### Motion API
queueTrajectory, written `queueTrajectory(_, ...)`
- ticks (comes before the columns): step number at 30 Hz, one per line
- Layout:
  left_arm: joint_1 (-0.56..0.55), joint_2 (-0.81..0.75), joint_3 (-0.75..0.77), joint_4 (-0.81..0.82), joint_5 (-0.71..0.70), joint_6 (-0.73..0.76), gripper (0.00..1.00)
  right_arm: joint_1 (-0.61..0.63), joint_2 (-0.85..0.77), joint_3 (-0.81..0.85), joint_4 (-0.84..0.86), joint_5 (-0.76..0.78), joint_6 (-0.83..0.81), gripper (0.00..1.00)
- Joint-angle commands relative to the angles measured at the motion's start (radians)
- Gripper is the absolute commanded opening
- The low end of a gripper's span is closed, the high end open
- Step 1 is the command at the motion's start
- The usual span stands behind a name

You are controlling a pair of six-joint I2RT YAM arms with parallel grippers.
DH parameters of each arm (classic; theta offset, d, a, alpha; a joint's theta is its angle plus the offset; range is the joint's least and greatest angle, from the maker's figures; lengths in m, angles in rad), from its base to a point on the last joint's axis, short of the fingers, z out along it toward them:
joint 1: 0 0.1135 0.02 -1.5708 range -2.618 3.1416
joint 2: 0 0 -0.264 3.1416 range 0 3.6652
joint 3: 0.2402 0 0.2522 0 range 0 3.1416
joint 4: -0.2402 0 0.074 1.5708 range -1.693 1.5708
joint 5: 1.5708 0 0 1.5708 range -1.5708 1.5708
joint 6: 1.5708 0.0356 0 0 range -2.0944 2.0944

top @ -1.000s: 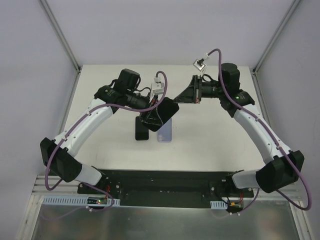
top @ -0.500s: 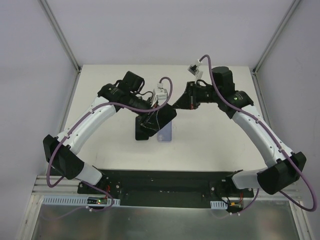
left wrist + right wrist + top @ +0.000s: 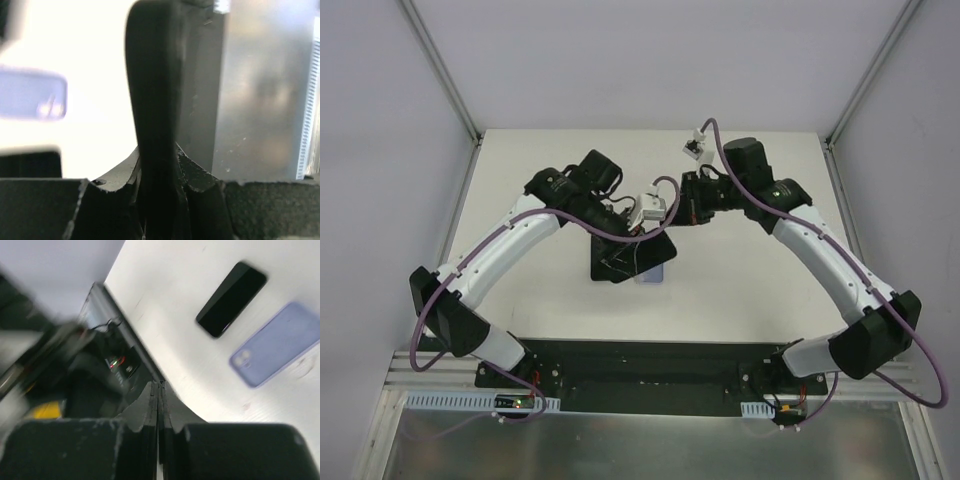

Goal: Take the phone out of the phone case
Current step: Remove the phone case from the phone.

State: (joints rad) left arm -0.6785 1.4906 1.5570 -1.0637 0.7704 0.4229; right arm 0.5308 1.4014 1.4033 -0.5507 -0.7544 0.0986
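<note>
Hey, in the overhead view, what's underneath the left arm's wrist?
The black phone and purple case poke out below it, side by side. Their far ends are covered there.

**Table (image 3: 740,280), middle:** being overhung by the left arm (image 3: 510,245) and right arm (image 3: 820,255), with only a narrow gap being left between their wrists.

**Black phone (image 3: 231,299) and lavender phone case (image 3: 277,342):** flat, side by side and not touching. Both are being screened from above by the left gripper (image 3: 159,167), in which a black flat object (image 3: 152,75) is being clamped edgewise.

**Far strip and both side margins:** being left open.

**Sides:** being bounded by enclosure walls (image 3: 380,150).
</note>
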Motion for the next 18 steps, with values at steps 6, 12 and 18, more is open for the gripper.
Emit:
queueTrajectory(6, -0.135, -0.035, 0.13, 0.114, 0.402, 0.208, 0.0, 0.029, 0.08, 0.003, 0.136, 0.296, -0.053, 0.0)
queueTrajectory(12, -0.13, -0.056, 0.092, 0.111, 0.331, 0.224, 0.0, -0.015, 0.039, -0.017, 0.133, 0.267, -0.065, 0.0)
queueTrajectory(18, -0.095, -0.075, 0.04, 0.113, 0.205, 0.243, 0.0, -0.112, -0.068, -0.03, 0.085, 0.115, -0.155, 0.23)
